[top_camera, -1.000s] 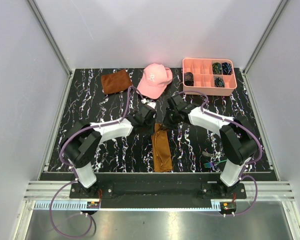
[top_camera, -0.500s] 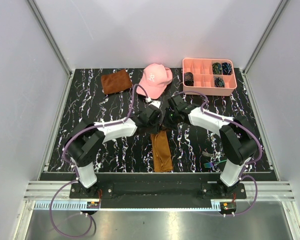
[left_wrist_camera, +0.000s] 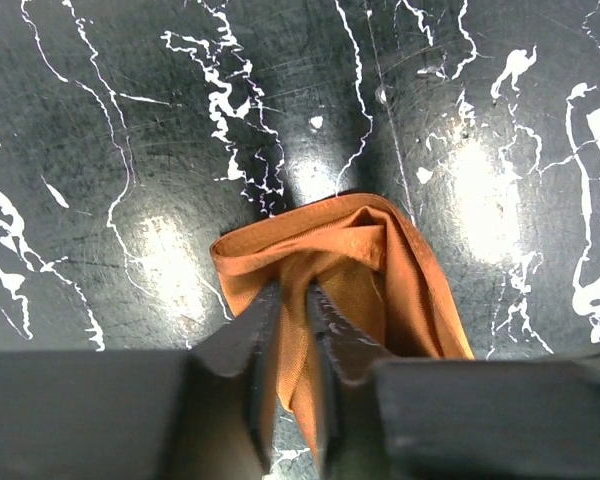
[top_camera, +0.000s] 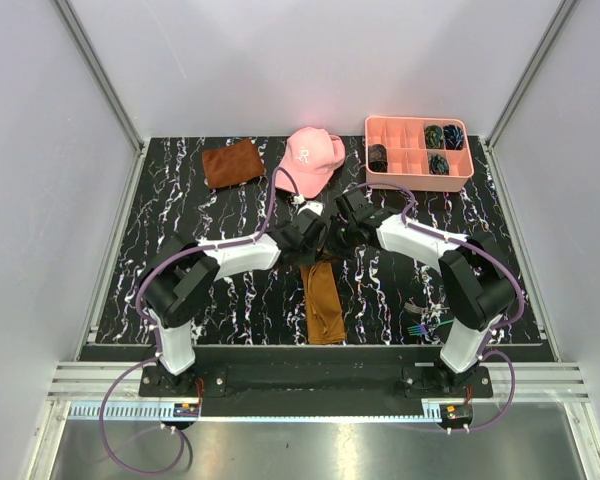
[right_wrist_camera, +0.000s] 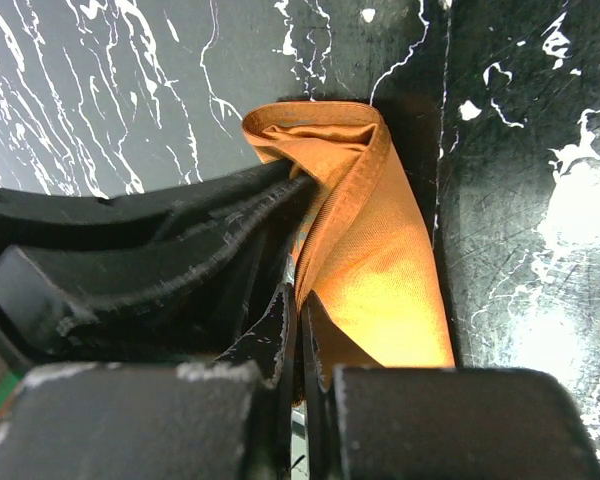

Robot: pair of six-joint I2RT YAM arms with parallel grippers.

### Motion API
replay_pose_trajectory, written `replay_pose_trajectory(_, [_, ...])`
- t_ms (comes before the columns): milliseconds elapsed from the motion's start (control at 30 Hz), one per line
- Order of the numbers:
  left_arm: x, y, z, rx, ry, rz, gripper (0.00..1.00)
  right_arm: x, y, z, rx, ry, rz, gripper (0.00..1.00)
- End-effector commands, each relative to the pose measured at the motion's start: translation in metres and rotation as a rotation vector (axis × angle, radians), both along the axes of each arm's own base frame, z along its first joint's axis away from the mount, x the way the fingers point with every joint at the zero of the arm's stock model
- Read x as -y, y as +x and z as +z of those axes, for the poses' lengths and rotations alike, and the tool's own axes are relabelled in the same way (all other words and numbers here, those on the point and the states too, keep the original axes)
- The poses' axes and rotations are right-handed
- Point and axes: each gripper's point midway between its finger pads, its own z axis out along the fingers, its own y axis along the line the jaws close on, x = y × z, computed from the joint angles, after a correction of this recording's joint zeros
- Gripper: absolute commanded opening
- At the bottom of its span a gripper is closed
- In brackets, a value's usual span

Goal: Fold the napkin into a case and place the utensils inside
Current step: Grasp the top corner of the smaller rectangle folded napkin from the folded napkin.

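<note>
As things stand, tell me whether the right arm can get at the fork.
Probably, once it lets go: the fork lies uncovered beside that arm's base, but the right gripper is shut on the napkin.

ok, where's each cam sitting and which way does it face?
Top external: above and behind the bases, looking down on the table; both arms show.
Left wrist: on the left wrist, looking down past the left gripper at the napkin, its folded end.
Right wrist: likewise past the right gripper; the left gripper intrudes.
Shared: both wrist views show that napkin end.
</note>
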Motion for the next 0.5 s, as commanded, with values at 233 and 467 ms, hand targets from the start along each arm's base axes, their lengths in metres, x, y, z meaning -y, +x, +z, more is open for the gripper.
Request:
replay_pose_trajectory(233, [0.012, 0.007, 0.049, 0.075, -0.092, -0.005, 0.01, -0.012, 0.001, 0.006, -0.012, 0.074, 0.01, 0.0])
replay_pose_trajectory(467, [0.016, -0.01, 0.057, 0.004, -0.223, -0.011, 0.0, -0.026, 0.002, -0.001, -0.068, 0.174, -0.049, 0.0])
